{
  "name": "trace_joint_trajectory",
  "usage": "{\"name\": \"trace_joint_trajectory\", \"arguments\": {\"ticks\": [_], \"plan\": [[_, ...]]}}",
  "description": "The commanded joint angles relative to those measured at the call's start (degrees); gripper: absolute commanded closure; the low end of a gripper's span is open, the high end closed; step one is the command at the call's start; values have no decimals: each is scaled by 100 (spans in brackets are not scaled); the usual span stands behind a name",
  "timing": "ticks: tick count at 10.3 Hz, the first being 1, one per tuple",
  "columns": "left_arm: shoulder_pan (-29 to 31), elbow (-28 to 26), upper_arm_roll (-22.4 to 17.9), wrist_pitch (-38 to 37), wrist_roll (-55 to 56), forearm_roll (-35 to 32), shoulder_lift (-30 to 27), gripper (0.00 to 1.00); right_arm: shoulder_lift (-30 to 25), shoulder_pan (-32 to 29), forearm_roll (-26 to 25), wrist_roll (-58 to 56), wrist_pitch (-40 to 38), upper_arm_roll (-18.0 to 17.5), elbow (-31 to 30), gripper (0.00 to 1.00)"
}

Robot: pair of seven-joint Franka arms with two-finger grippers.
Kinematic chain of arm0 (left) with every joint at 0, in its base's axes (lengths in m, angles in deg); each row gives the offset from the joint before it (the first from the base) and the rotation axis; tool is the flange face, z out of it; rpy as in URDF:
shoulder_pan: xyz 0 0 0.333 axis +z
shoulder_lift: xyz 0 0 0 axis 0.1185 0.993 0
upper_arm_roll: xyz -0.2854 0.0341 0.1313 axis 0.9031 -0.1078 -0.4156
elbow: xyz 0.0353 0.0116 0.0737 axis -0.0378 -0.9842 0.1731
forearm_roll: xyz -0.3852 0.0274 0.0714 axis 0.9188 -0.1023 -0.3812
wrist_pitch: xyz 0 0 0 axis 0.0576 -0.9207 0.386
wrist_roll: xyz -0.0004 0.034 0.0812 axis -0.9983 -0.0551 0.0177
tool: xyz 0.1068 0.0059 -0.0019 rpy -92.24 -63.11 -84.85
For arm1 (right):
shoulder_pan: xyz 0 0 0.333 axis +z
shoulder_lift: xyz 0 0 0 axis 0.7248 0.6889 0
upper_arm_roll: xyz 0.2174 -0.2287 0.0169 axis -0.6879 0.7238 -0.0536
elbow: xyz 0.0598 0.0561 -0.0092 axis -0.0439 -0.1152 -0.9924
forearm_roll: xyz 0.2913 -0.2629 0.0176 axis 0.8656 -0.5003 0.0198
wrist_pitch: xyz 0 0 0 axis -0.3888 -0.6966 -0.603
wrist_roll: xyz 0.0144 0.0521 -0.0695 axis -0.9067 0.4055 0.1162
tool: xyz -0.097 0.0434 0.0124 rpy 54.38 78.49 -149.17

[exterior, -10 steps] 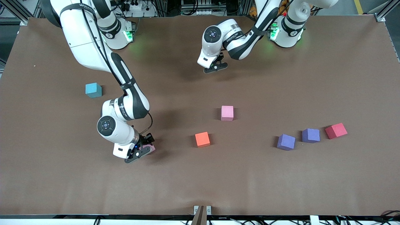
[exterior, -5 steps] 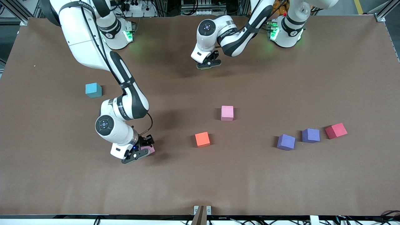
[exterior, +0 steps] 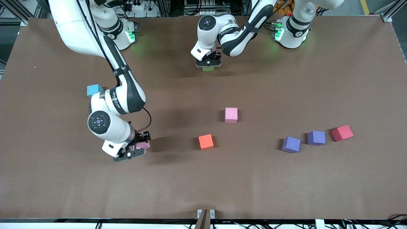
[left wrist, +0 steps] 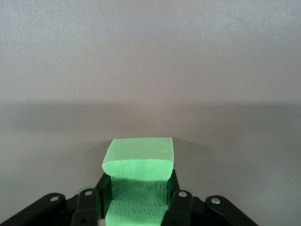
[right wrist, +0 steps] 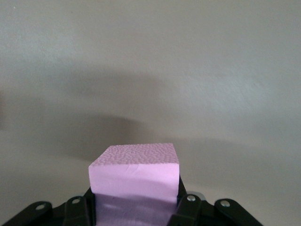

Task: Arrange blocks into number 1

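Note:
My right gripper [exterior: 137,147] is shut on a pink block [exterior: 143,145], which fills the space between its fingers in the right wrist view [right wrist: 135,170] and hangs well above the table. My left gripper [exterior: 208,64] is shut on the green block [exterior: 208,68], also seen squeezed between the fingers [left wrist: 138,162], low over the table near the robots' bases. A second pink block [exterior: 231,114] lies mid-table. The light blue block [exterior: 92,90] sits partly hidden by the right arm. Two purple blocks [exterior: 291,144] [exterior: 316,137] lie toward the left arm's end.
An orange cube [exterior: 206,142] lies a little nearer the front camera than the mid-table pink block. A red cube [exterior: 341,133] sits beside the purple pair, toward the left arm's end. The brown table [exterior: 203,184] stretches bare along its front strip.
The right gripper has lifted its pink block higher, with little sideways shift. The left gripper has shifted only a little, and the green block now shows beneath it.

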Motion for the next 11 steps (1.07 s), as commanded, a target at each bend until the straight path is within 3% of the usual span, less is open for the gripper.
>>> {"name": "trace_joint_trajectory", "arguments": {"ticks": [1,2,3,4,8,11], "plan": [[-42,120,-71,93,6,-245,265,99,-465,151,-65,555,-258,44,-315,45],[-42,147,-80,93,6,-245,265,95,-606,195,-56,739,-267,44,-446,45],[-42,156,-80,93,49,-245,274,38,-729,283,-56,1010,-267,44,-596,45],[-33,164,-80,93,111,-254,274,0,-834,397,-39,1335,-258,44,-702,45],[37,226,-176,5,532,-263,-128,0,-1247,670,347,1681,-188,44,-1368,45],[746,226,-238,-136,630,-254,-762,0,-1415,881,497,1690,-144,44,-1721,45]]}}
